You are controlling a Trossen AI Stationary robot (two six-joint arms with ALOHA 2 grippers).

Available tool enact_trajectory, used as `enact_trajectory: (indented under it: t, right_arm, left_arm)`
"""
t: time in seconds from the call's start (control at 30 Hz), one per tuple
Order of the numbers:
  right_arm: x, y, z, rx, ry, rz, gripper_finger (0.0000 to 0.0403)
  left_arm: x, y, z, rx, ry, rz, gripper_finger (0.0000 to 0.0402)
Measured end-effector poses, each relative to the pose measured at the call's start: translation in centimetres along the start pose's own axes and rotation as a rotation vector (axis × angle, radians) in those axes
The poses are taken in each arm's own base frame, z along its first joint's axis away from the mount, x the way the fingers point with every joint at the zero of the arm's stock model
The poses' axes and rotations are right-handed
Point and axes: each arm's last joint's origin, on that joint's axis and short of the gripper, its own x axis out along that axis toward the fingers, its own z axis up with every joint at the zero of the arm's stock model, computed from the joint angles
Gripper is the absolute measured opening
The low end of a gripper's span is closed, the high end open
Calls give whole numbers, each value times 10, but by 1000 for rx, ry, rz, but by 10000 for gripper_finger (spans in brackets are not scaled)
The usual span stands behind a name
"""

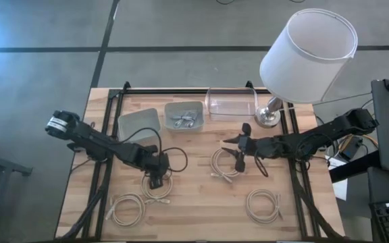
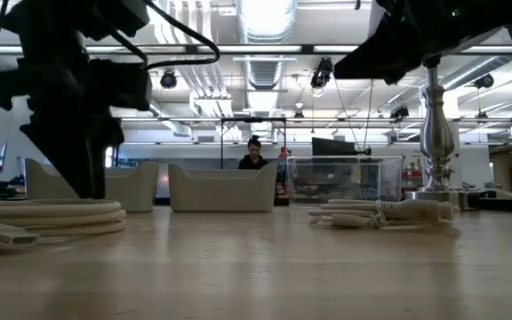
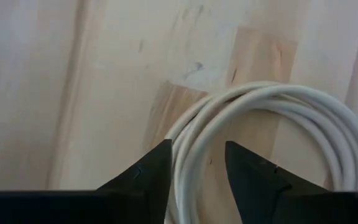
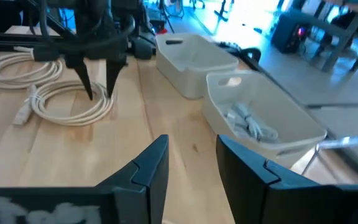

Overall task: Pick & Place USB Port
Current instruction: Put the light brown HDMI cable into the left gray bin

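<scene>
Bench (image 1: 201, 202): a wooden top that carries four white coiled cables, three containers at the far side, and a lamp (image 1: 302, 54) at the far right corner.
Left arm: it reaches in from the left; the left gripper (image 1: 155, 181) points down over the cable coil (image 1: 158, 189) near the middle-left. In the left wrist view the jaws are apart, one tip on each side of the strands, and they do not clamp the coil yet.
Right arm: it comes from the right; the right gripper (image 1: 239, 158) is at the second coil (image 1: 225, 164) in the middle. Its jaws are apart with nothing between them in the right wrist view.
Other coils: one (image 1: 127, 208) near the front left, one (image 1: 265, 204) near the front right, both untouched.
Containers: the left grey bin (image 1: 139, 124) looks empty; the middle grey bin (image 1: 184, 115) holds a few small white cable pieces; the clear box (image 1: 231, 102) beside the lamp seems empty, though I cannot tell this surely.
Task's thing: the cable with its USB plug lies on the bench under the left gripper.
Risk: I think the jaws can catch only one or two strands, so the coil may unwind or drag when it is lifted.
Second risk: a hanging loop may catch on the bin's rim during the placing.
</scene>
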Motion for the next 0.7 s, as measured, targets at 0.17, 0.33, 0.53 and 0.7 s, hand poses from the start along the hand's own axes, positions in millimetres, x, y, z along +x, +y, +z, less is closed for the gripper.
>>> enact_trajectory:
  t: [0.17,0.33,0.53,0.7]
  right_arm:
    - [0,1,8,-40,-22,1,133]
    - [0,1,11,-38,-27,1,136]
    - [0,1,11,-38,-26,1,128]
    - [0,1,10,-37,-26,1,123]
  left_arm:
    - [17,1,-4,32,31,26,137]
    - [29,1,-3,49,34,65,115]
    - [22,-5,10,100,-29,83,39]
    - [-12,-13,35,88,-185,98,17]
